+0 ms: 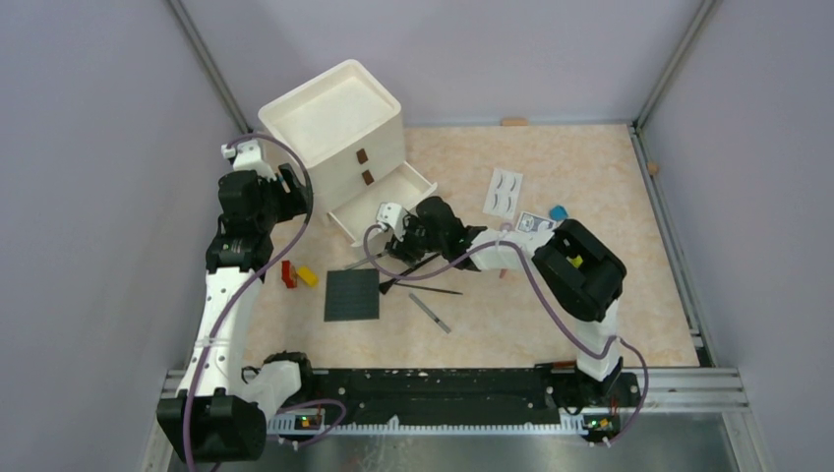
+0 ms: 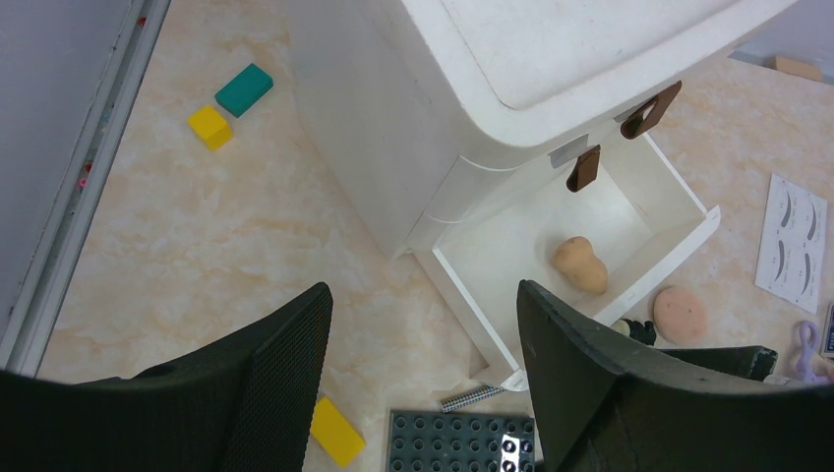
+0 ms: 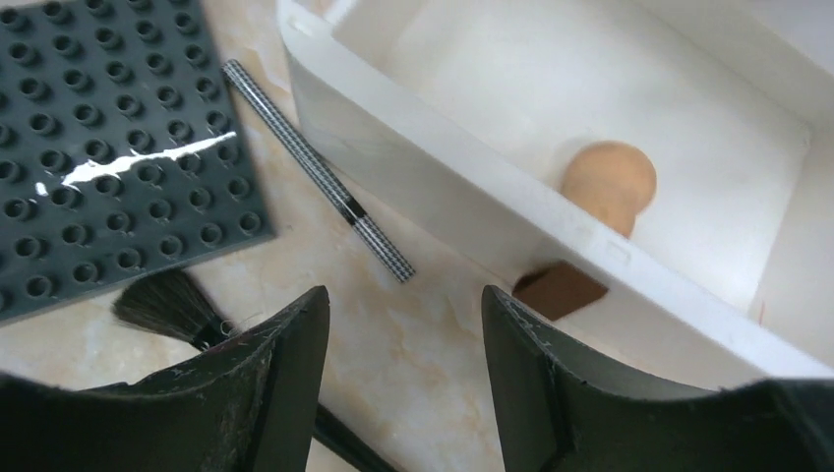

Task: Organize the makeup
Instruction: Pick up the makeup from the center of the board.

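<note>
Hovering at the front of the open bottom drawer [image 3: 462, 221]: right gripper [image 3: 403, 315], jaws apart, empty. Left gripper [image 2: 423, 305] left of the cabinet [image 1: 334, 128], likewise parted, holding nothing. Peach sponge [image 3: 610, 182] inside the drawer. Brush [image 3: 167, 305] and checked pencil [image 3: 315, 167] on the table beside the studded plate [image 3: 98, 147].

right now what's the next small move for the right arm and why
Probably lower the right gripper straight down and close on the brush handle. Its jaws stand open and empty, the handle appears to run just beneath them, and the open drawer, already holding a peach sponge, sits right beside it.
</note>
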You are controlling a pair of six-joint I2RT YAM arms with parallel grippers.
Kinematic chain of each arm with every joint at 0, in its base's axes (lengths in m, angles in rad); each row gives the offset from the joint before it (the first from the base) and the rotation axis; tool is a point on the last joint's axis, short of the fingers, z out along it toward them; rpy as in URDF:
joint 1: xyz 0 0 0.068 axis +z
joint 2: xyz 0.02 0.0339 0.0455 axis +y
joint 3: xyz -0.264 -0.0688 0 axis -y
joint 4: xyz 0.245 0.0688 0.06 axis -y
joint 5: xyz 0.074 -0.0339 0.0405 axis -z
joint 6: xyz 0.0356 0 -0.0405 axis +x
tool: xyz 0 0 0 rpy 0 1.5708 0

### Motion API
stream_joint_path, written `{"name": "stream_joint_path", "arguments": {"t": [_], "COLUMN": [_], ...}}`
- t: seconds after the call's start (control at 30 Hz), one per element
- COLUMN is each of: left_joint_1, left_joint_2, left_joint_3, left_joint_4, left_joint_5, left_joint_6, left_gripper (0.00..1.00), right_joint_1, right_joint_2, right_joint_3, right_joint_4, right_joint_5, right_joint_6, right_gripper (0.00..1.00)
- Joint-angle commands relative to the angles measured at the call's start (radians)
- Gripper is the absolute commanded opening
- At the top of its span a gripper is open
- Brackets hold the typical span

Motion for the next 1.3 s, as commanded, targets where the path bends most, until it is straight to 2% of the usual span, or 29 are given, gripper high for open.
{"name": "stream_joint_path", "arguments": {"t": [0.0, 0.3, 0.67, 0.83, 1.0, 1.17, 1.27], "left_joint_1": [0.007, 0.006, 0.007, 0.007, 0.007, 0.007, 0.007], "left_joint_2": [-0.008, -0.014, -0.016, -0.016, -0.015, -0.016, -0.016], "left_joint_3": [-0.005, -0.004, -0.005, -0.005, -0.005, -0.005, -0.005], "left_joint_4": [0.045, 0.044, 0.041, 0.042, 0.041, 0.042, 0.042], "left_joint_5": [0.01, 0.007, 0.009, 0.007, 0.009, 0.007, 0.007], "left_joint_6": [0.007, 0.007, 0.007, 0.007, 0.007, 0.006, 0.007], "left_gripper": [0.75, 0.75, 0.75, 0.75, 0.75, 0.75, 0.75], "right_joint_1": [-0.012, -0.049, -0.051, -0.05, -0.048, -0.046, -0.047], "right_joint_2": [0.043, 0.164, 0.235, 0.272, 0.265, 0.25, 0.237], "right_joint_3": [0.119, 0.296, 0.318, 0.38, 0.371, 0.354, 0.329], "right_joint_4": [-0.037, -0.263, -0.275, -0.366, -0.392, -0.434, -0.439], "right_joint_5": [-0.193, -0.315, -0.381, -0.405, -0.401, -0.398, -0.386], "right_joint_6": [-0.085, -0.165, -0.187, -0.203, -0.218, -0.243, -0.251], "right_gripper": [0.57, 0.58, 0.58, 0.53, 0.42, 0.18, 0.08]}}
